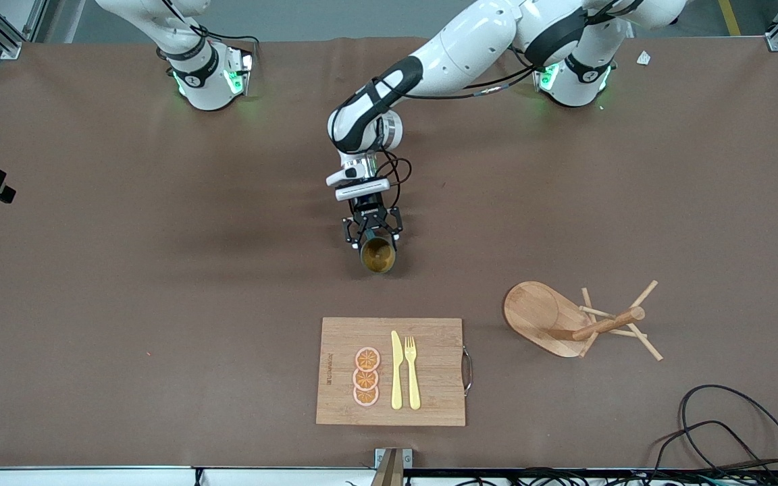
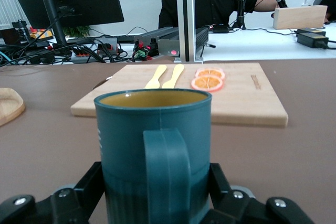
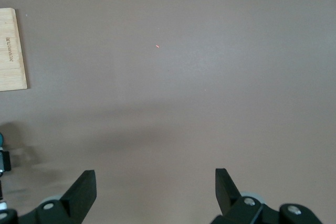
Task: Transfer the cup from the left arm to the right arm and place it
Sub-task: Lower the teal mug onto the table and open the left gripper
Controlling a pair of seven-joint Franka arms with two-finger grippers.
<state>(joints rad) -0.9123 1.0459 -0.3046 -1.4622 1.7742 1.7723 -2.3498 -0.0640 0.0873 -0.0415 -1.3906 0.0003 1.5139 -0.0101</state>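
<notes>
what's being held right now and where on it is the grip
The left gripper holds the cup upright, jaws shut on its body at either side of the handle. The right gripper is open and holds nothing.

Bare table (image 1: pixel 159 270) surrounds the cup (image 1: pixel 378 255); cutting board (image 1: pixel 429 368) lies nearer the camera.

Right gripper (image 3: pixel 155 195) partly out of the front view, only its fingertips in its wrist view, cup (image 2: pixel 153 150) base cut off by the left wrist view's edge, board (image 3: pixel 11 49) half cropped
</notes>
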